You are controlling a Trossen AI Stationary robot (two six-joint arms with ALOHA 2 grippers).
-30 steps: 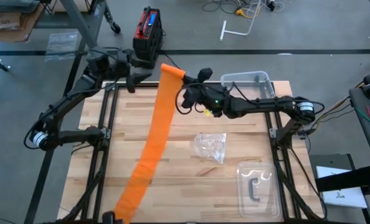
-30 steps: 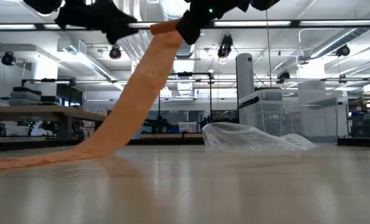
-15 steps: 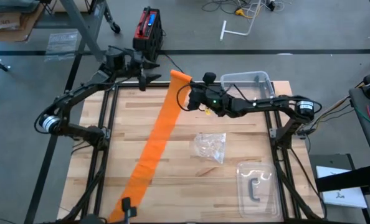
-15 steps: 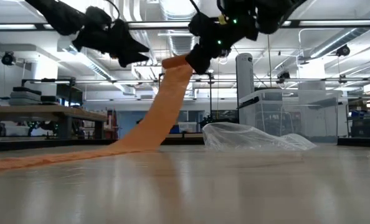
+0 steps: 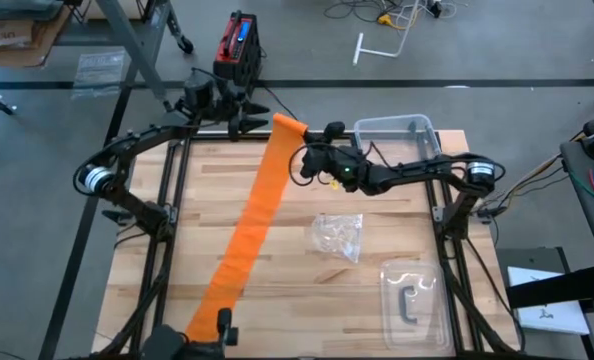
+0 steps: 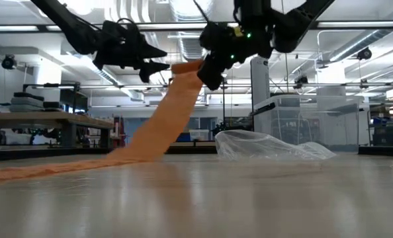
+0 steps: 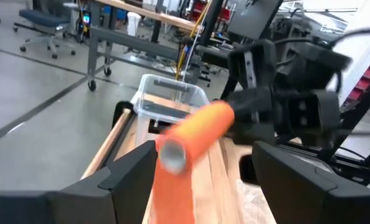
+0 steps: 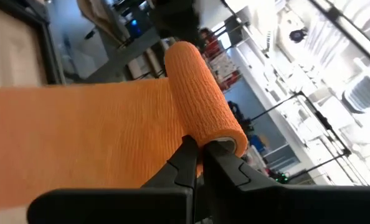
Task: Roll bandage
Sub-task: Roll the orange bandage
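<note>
Right jaws (image 5: 304,163) still pinch the bandage (image 5: 249,229) roll's end, now lower; left jaws (image 5: 254,121), spread, sit closer.

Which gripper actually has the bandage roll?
The right gripper: it is shut on one end of the bandage roll. The left gripper stands open facing the other end, not gripping.

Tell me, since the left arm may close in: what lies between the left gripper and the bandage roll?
Nothing: the left wrist view shows open air between the left gripper and the bandage roll.
</note>
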